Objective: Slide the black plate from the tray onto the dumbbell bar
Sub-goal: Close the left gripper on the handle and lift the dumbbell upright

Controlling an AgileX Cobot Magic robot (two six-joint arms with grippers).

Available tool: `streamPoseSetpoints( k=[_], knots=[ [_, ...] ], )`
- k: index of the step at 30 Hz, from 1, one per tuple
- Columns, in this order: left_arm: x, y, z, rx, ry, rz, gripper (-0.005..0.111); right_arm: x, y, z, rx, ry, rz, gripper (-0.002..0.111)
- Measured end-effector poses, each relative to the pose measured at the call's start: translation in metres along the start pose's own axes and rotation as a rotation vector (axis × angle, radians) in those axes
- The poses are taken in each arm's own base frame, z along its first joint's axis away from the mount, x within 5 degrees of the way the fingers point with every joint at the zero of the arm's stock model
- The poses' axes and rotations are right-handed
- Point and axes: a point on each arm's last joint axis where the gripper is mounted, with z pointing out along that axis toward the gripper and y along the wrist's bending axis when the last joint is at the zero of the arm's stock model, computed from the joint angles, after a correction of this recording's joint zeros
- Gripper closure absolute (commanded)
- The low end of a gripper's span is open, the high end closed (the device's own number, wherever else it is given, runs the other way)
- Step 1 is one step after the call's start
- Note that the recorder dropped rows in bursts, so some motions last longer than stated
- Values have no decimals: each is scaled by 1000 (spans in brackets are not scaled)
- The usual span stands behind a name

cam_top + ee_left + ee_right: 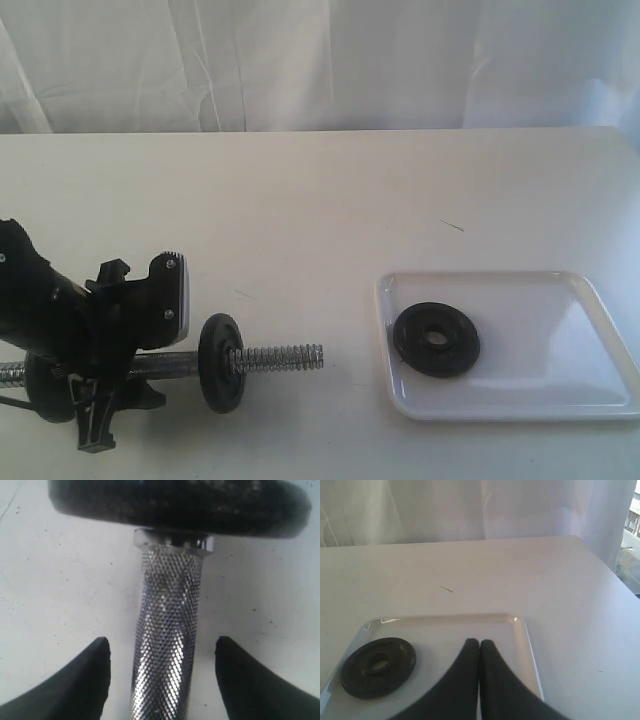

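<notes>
The black plate lies flat in the left part of the white tray; it also shows in the right wrist view as the plate on the tray. My right gripper is shut and empty just short of the tray, to one side of the plate; the exterior view does not show it. The dumbbell bar lies on the table with one black disc near its bare threaded end and another disc at the far left. My left gripper is open, its fingers astride the knurled middle of the bar.
A white curtain hangs behind the white table. A small dark mark lies on the tabletop beyond the tray. The table's right edge is well away from the tray.
</notes>
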Motion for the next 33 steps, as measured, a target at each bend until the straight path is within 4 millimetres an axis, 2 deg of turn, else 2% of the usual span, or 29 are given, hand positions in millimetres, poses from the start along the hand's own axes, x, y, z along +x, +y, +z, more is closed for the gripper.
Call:
streamPoseSetpoints(
  k=[12,20,28,33],
  knots=[
    [-5,-2,1,-8,-13,6,43,0,0,0,0,0,0,108],
    [-5,-2,1,-11,-13,6,49,0,0,0,0,0,0,108],
    [-1,-4,13,26,13,-1,50,0,0,0,0,0,0,108],
    [-1,-3,15,24,16,-2,55,0,0,0,0,0,0,108]
  ],
)
